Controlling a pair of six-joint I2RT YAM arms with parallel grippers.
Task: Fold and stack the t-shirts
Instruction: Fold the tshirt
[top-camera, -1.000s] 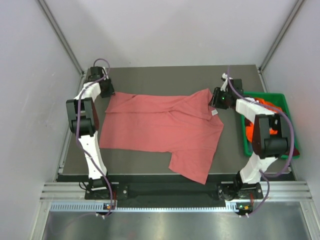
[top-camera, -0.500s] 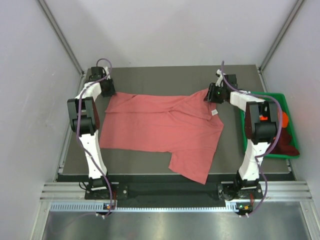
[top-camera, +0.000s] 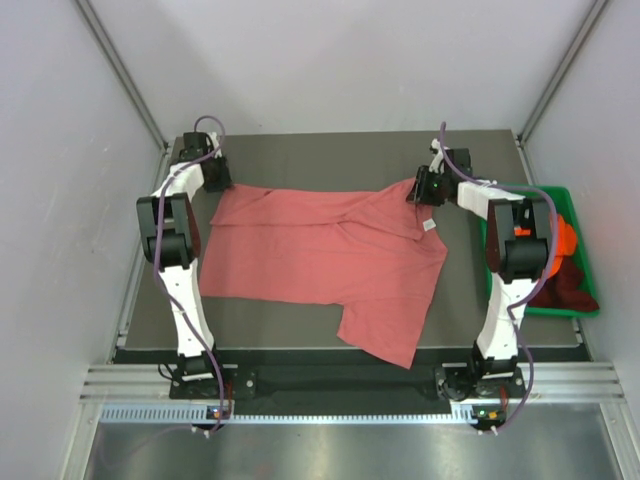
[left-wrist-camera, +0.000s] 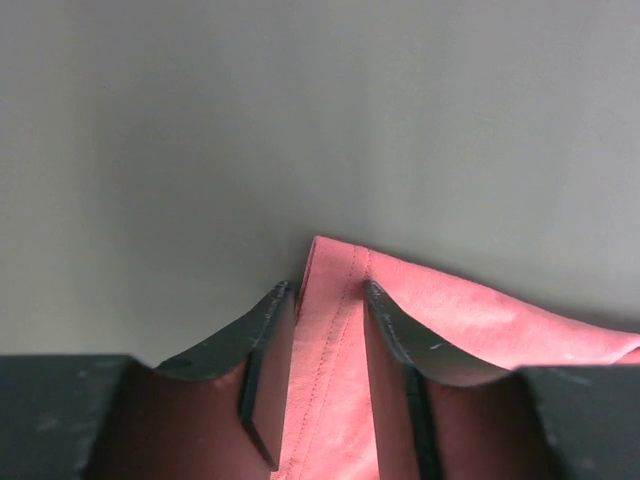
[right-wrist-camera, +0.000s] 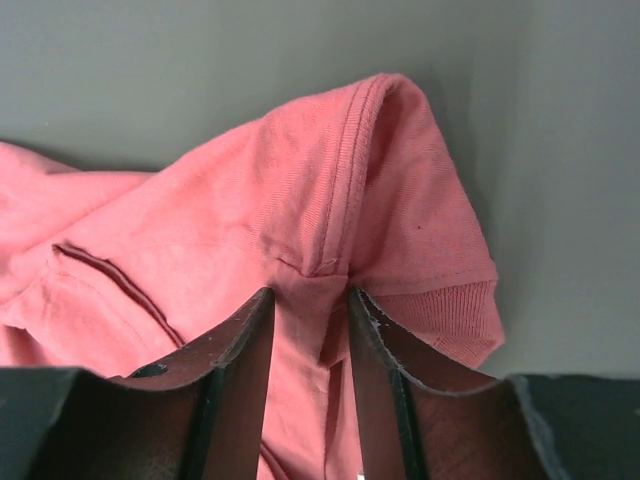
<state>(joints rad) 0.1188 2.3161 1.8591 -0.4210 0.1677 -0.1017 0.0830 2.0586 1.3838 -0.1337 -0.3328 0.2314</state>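
The salmon-pink t-shirt (top-camera: 320, 260) lies spread out on the dark table, one sleeve hanging toward the near edge. My left gripper (top-camera: 212, 178) is at its far left corner. In the left wrist view the hemmed corner (left-wrist-camera: 330, 320) lies flat between my slightly parted fingers (left-wrist-camera: 270, 330), not pinched. My right gripper (top-camera: 425, 188) is at the far right shoulder. In the right wrist view the bunched shoulder seam and ribbed collar (right-wrist-camera: 345, 200) sit between my parted fingers (right-wrist-camera: 240, 350). Orange (top-camera: 566, 238) and dark maroon (top-camera: 572, 285) shirts lie in the bin. No bluish shirt shows.
A green plastic bin (top-camera: 560, 192) stands at the table's right edge, beside the right arm. A white label (top-camera: 429, 226) shows on the pink shirt near the collar. Grey walls close in the table on three sides.
The right arm has shifted slightly, its gripper still at the shirt's far right shoulder. The left arm and the shirt have barely moved.
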